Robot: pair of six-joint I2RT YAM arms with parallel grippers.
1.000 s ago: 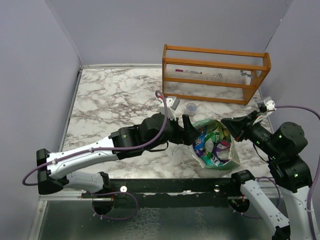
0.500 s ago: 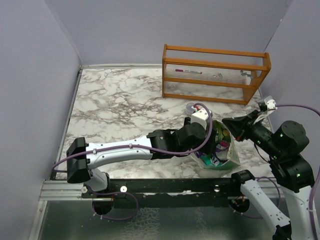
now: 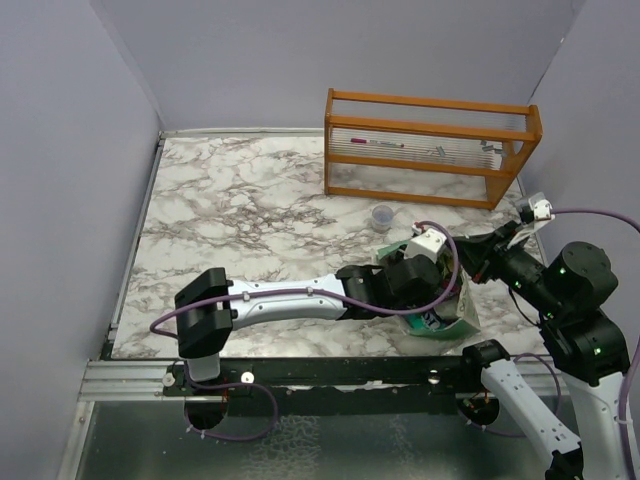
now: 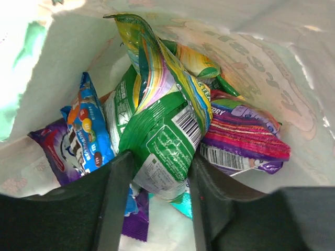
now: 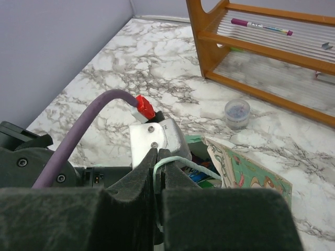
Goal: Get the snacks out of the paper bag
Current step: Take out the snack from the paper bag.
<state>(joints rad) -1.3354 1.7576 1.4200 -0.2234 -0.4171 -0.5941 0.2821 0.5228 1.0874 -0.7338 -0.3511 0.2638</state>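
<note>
The paper bag (image 3: pixel 463 312) lies at the table's front right, mouth upwards; its printed side shows in the right wrist view (image 5: pixel 251 172). My left gripper (image 4: pixel 159 157) is deep inside it, open, one finger on each side of a green snack packet (image 4: pixel 162 125). Around it lie a blue packet (image 4: pixel 86 128), a purple-pink one (image 4: pixel 243 136), a purple one (image 4: pixel 49 149) and a teal one (image 4: pixel 180 204). From above only the left wrist (image 3: pixel 425 262) shows. My right gripper (image 5: pixel 158 152) is shut on the bag's string handle (image 5: pixel 183 163), holding it up.
An orange wooden rack (image 3: pixel 430 145) stands at the back right with a pen on it. A small clear cup (image 3: pixel 382 215) sits just behind the bag, also in the right wrist view (image 5: pixel 236 112). Grey walls close in the left, back and right.
My left arm has stretched to the right and pushed its gripper from the bag's mouth deep into the bag. The right gripper has kept hold of the handle in place.
</note>
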